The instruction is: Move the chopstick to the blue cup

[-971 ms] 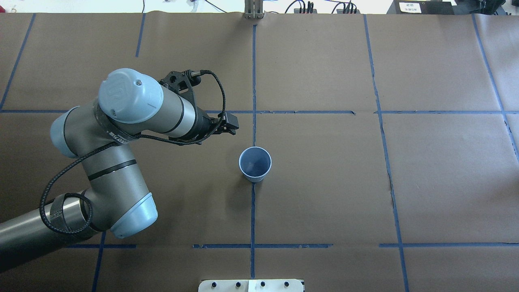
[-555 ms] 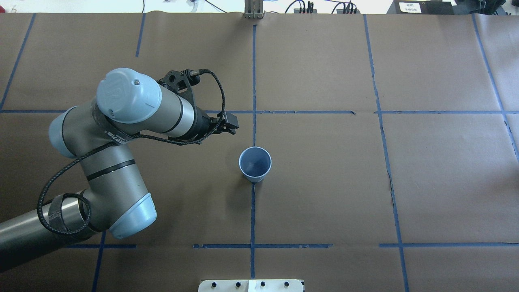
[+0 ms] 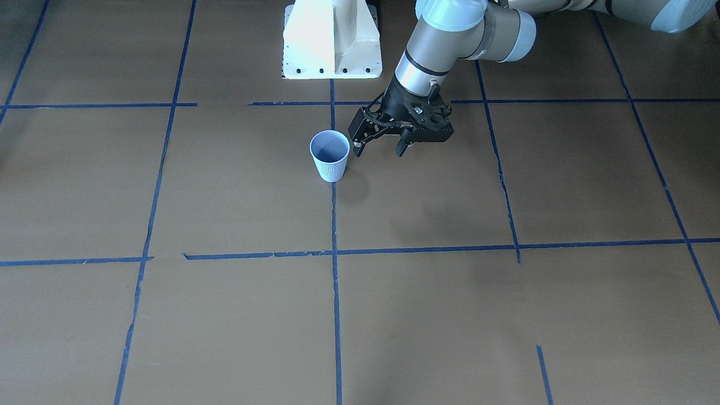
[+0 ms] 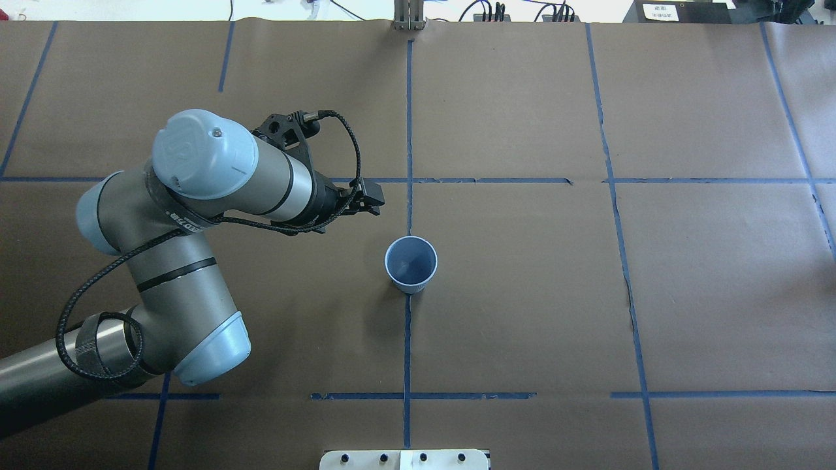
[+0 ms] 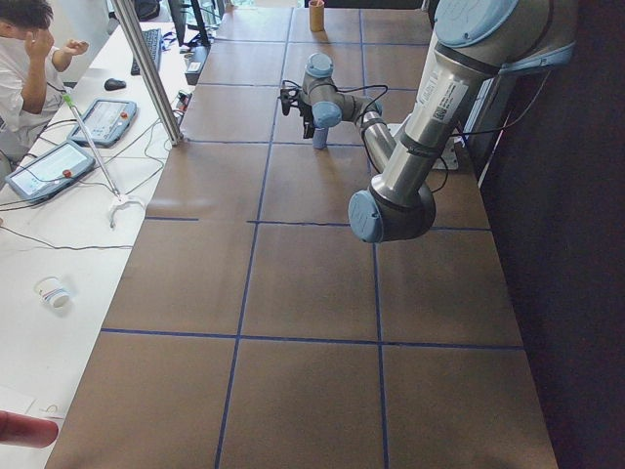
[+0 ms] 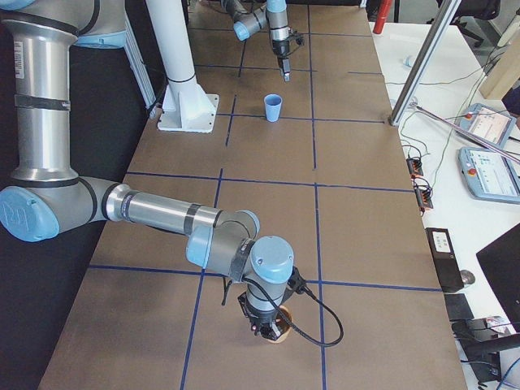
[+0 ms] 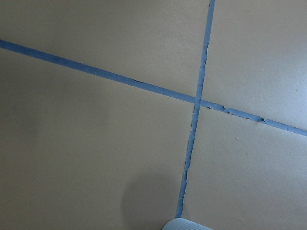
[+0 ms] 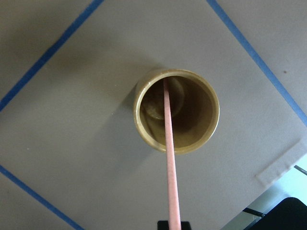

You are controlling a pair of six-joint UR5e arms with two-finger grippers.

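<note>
Against the overhead frames from the second before, the left arm had barely moved. This kept the left gripper (image 4: 368, 198) about as far from the blue cup (image 4: 410, 264) as before. The cup had not moved.

1. Left gripper: in the front-facing view I read its fingers as spread apart and empty. It hung just beside the cup without touching it.
2. Blue cup: it stood upright on a blue tape line (image 4: 407, 339), mouth up, with nothing inside.
3. Right gripper (image 8: 171, 225): it worked at the robot's right end of the table, outside the overhead view. Its fingertips were drawn together on the upper end of the chopstick (image 8: 169, 158). The lower end of the stick stood inside a brown cup (image 8: 211, 110).

Governing relation: the chopstick's long axis ran almost straight down from the fingers into the brown cup. I judged that a straight upward pull was required before any sideways travel. The blue cup lay well apart from it, toward the robot's left. The left gripper was nearer the blue cup, but the right one held the stick.

Surface and room: the table was covered in flat brown paper (image 4: 522, 294), torn in places along the tape. I judged the left arm beside the blue cup to be the obstruction to watch.
</note>
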